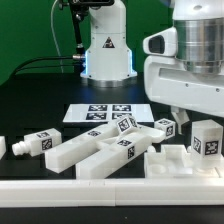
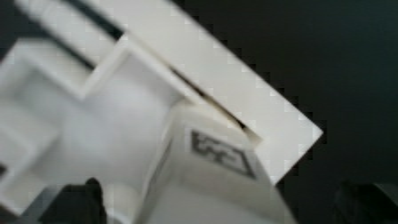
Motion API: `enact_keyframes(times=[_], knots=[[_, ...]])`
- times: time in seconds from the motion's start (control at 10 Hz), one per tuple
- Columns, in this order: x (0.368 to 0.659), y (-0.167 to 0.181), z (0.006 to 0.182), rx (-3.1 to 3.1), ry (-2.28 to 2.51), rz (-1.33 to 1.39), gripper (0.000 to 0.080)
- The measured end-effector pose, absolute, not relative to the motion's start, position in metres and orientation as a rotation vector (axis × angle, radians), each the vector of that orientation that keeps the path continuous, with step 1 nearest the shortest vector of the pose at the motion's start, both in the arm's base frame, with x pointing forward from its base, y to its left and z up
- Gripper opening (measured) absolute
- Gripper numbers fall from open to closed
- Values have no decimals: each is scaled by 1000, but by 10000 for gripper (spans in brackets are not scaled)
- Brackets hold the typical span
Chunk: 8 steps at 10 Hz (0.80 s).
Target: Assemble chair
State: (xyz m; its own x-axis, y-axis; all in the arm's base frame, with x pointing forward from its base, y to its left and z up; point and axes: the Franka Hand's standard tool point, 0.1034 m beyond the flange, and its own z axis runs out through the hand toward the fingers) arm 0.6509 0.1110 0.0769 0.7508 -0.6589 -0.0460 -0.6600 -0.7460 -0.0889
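Note:
Several white chair parts lie on the black table. A short leg (image 1: 35,143) lies at the exterior view's left, and long flat pieces (image 1: 90,152) lie in the middle with a tagged piece (image 1: 125,127) behind them. A small piece (image 1: 165,127) and a tagged block (image 1: 205,138) lie at the right. My gripper (image 1: 180,116) hangs over the right-hand parts, its fingertips mostly hidden by the tagged block. The wrist view is blurred. My gripper (image 2: 222,205) is open there, its dark fingers (image 2: 80,202) wide apart over a white tagged part (image 2: 217,150).
The marker board (image 1: 100,112) lies behind the parts. A white slotted piece (image 1: 170,158) and a long white rail (image 1: 90,186) run along the front. The robot base (image 1: 105,50) stands at the back with cables beside it.

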Motion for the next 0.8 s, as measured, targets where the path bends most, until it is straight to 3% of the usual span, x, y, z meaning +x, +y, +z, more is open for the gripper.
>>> enact_keyframes(times=[0.5,0.8], knots=[[650,112,75,-3064,276,-37,649],[652,109,75,-3072,183,-51,620]])
